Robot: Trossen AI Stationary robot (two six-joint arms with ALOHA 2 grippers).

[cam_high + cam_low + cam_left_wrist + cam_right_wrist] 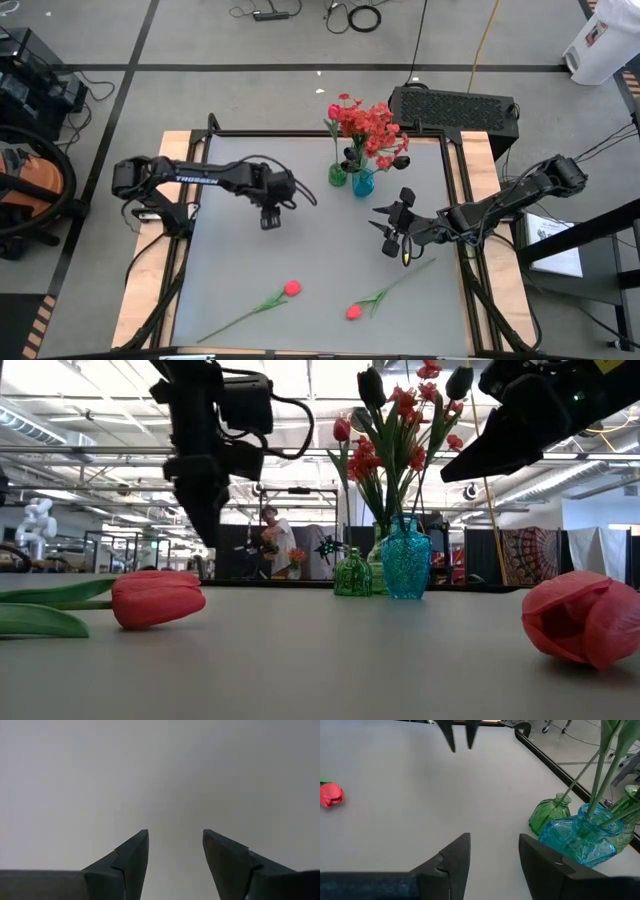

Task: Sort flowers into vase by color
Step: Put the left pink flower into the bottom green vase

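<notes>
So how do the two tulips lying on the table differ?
The left tulip lies nearer the left arm's side; the right tulip sits closer to the front edge. The left tulip's stem trails toward the front-left corner; the right tulip's stem runs back-right. Both are pinkish-red, lying flat, unheld.

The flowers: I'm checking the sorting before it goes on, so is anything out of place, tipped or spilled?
Two pinkish-red tulips lie flat on the table near its front edge, outside the vases. The green vase and blue vase stand upright with their flowers in. Nothing looks spilled or broken.
</notes>
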